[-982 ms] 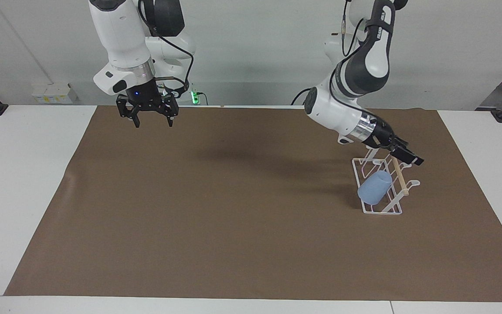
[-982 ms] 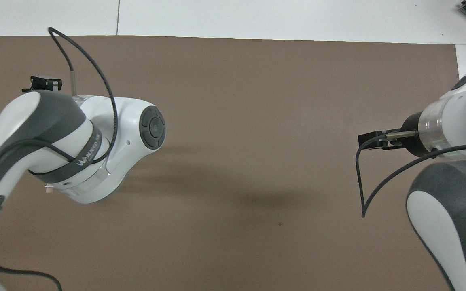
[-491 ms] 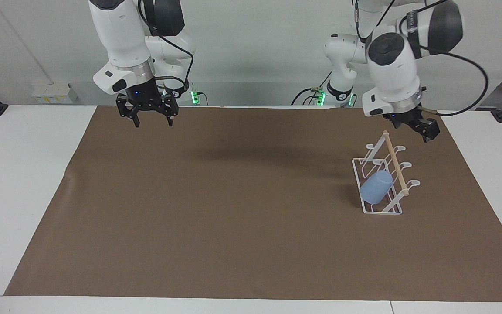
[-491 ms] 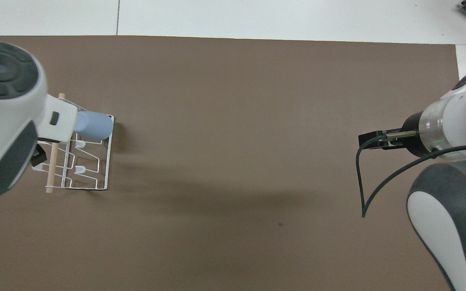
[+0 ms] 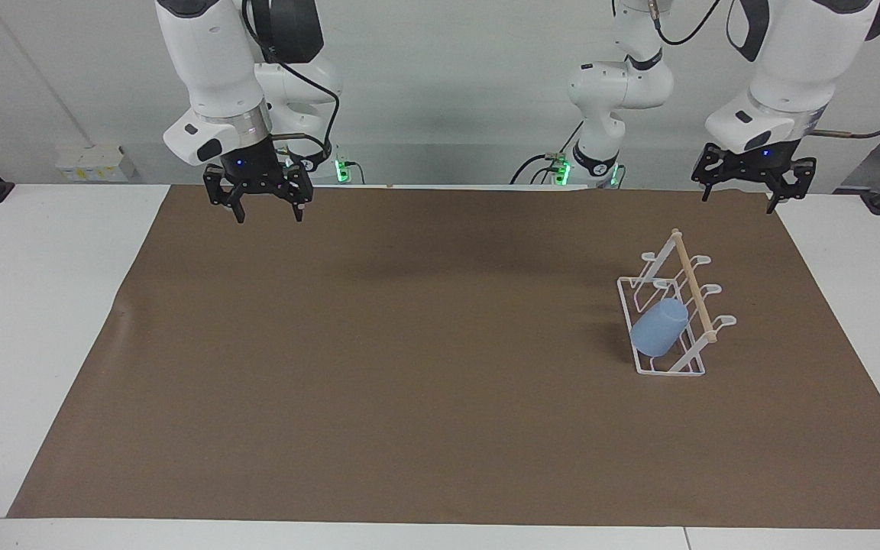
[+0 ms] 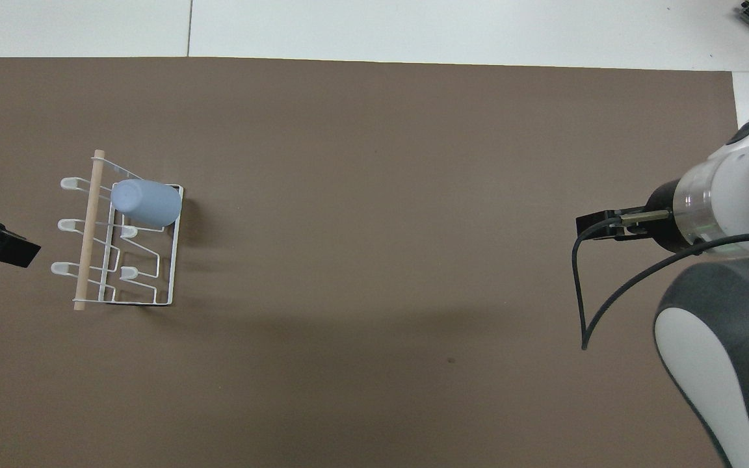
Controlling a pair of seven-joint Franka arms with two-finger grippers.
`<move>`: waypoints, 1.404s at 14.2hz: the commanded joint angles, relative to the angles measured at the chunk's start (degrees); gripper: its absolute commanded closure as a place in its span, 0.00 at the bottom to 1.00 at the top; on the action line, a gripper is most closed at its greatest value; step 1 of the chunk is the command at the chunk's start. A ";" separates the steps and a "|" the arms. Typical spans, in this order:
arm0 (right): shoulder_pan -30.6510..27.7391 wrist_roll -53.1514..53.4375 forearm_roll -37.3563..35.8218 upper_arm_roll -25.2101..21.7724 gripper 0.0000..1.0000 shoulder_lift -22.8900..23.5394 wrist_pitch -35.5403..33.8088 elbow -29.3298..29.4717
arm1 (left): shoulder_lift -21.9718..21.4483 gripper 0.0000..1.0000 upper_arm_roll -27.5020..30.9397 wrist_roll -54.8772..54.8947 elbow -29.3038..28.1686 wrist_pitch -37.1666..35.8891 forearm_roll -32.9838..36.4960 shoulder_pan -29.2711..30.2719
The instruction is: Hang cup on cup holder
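Observation:
The light-blue cup (image 5: 659, 328) hangs tilted, mouth down, on a prong of the white wire cup holder (image 5: 693, 288), at the holder's end farther from the robots. It also shows in the overhead view (image 6: 147, 202), beside the holder's wooden dowel (image 6: 88, 227). My left gripper (image 5: 739, 200) is open and empty. It is raised over the mat's edge by its base, well apart from the holder. My right gripper (image 5: 270, 218) is open and empty, and waits raised over the mat's edge at the right arm's end.
A brown mat (image 5: 409, 367) covers most of the white table (image 5: 27, 305). The holder stands on the mat toward the left arm's end. A white power strip (image 5: 92, 163) lies by the wall.
My left arm has drawn away from the cup holder, risen and swung back toward its base. The cup stays hanging on the holder. The right arm has not moved.

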 commanded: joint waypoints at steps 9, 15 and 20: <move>-1.38 -1.24 1.42 0.58 0.00 -1.23 0.35 -1.36 | -0.64 0.00 0.51 -4.82 2.68 0.33 -8.13 -0.52; -1.38 -1.42 1.42 0.40 0.00 -1.32 0.35 -0.22 | 1.91 0.00 6.94 -5.28 7.94 -4.32 -7.78 -4.58; -1.91 -1.16 1.42 0.40 0.00 -1.32 0.09 2.50 | 1.04 0.00 6.93 -5.45 7.69 -4.42 -8.83 -3.79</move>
